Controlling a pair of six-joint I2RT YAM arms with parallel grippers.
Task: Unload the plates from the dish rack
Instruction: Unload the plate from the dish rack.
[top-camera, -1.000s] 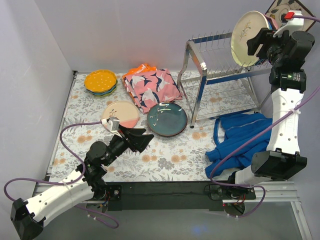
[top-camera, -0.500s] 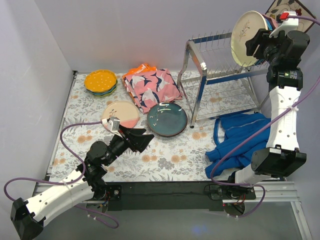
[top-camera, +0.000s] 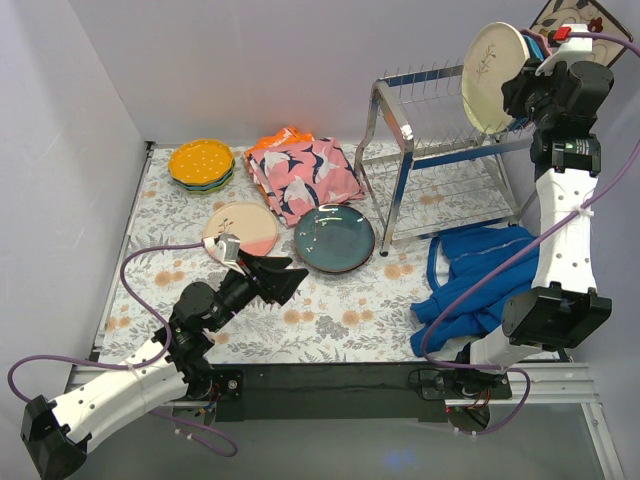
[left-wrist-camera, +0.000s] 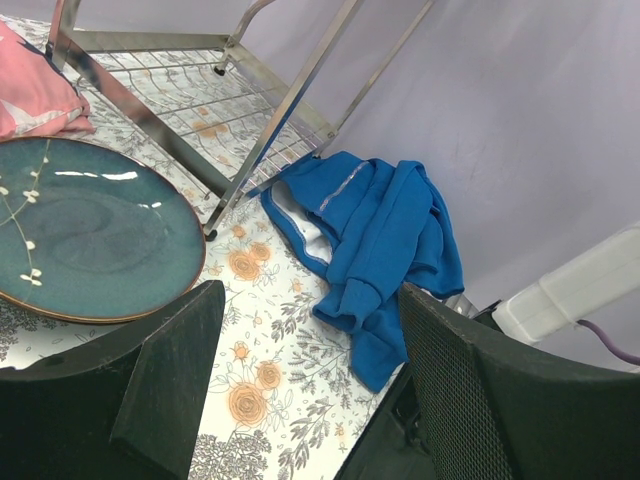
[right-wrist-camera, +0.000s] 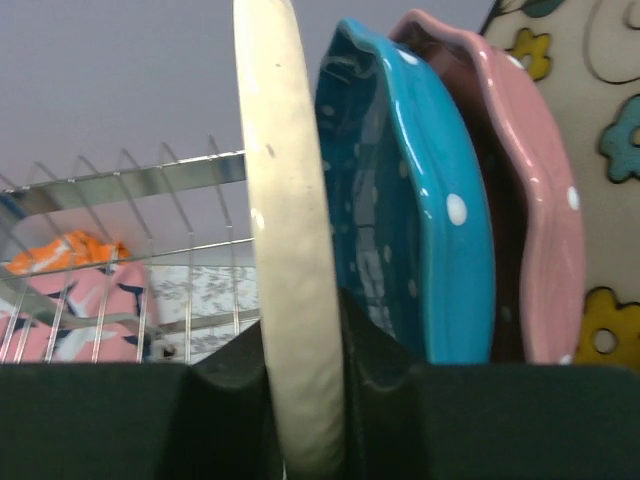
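The dish rack (top-camera: 440, 165) stands at the back right of the table. A cream plate (top-camera: 490, 75) stands upright at its top right end. My right gripper (top-camera: 522, 85) is shut on that plate's rim (right-wrist-camera: 285, 230), one finger pressed to each face. Behind it stand a blue dotted plate (right-wrist-camera: 420, 220), a pink plate (right-wrist-camera: 535, 220) and a square floral plate (right-wrist-camera: 600, 150). On the table lie a dark teal plate (top-camera: 334, 240), a cream-pink plate (top-camera: 241, 228) and a stack topped by an orange dotted plate (top-camera: 201, 162). My left gripper (top-camera: 285, 280) hangs open and holds nothing beside the teal plate (left-wrist-camera: 80, 235).
A pink bird-print cloth (top-camera: 300, 175) lies between the orange stack and the rack. A blue garment (top-camera: 480, 275) is heaped in front of the rack's slanted legs (left-wrist-camera: 270, 120). White walls close in the left and the back.
My right gripper has closed its fingers onto the cream plate's rim and shifted slightly down and left. The left arm has not moved.
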